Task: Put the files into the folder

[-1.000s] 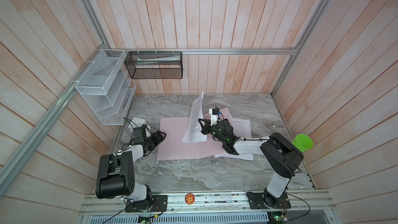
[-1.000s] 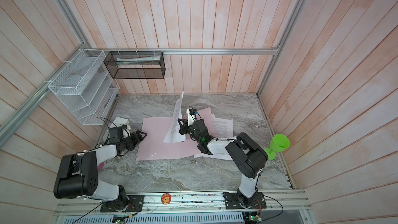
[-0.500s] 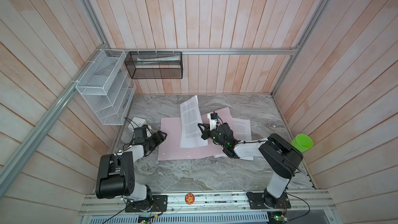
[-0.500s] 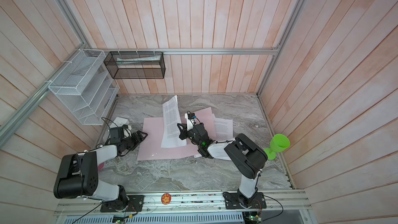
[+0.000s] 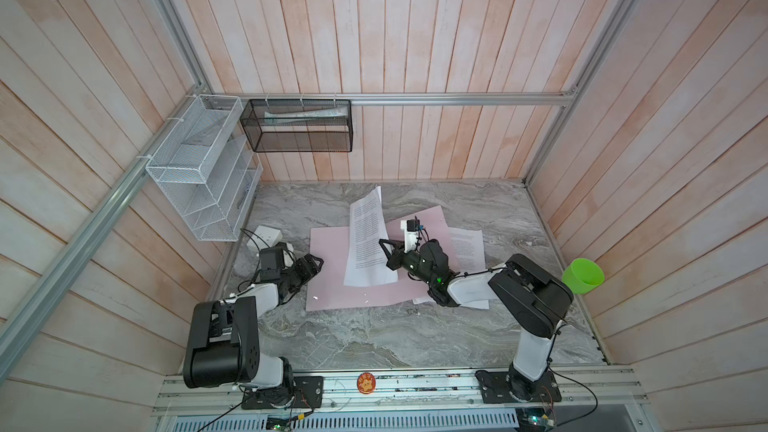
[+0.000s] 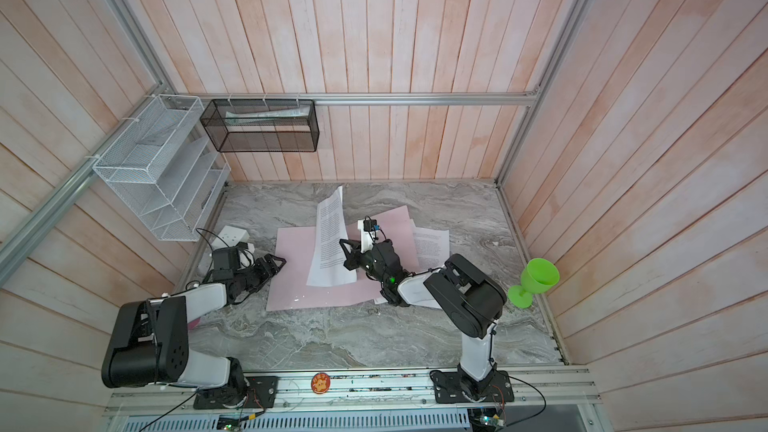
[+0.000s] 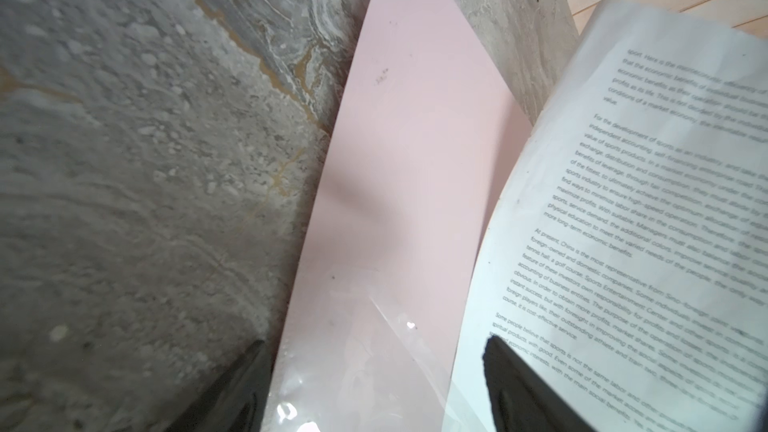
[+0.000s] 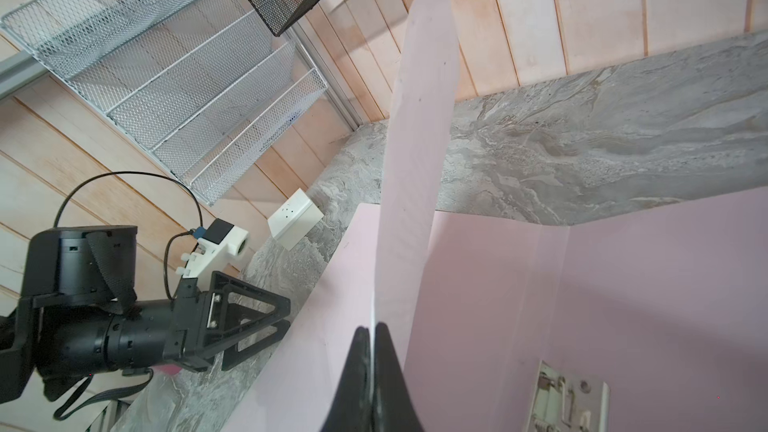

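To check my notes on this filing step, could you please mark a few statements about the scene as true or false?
1. The right gripper is shut on a printed sheet. True.
2. The left gripper grips the folder. False: its jaws stand open at the folder's left edge, holding nothing.
3. The folder lies open on the table. True.
4. The green cup stands on the folder. False: the green cup is far off to the right, well apart from the folder.
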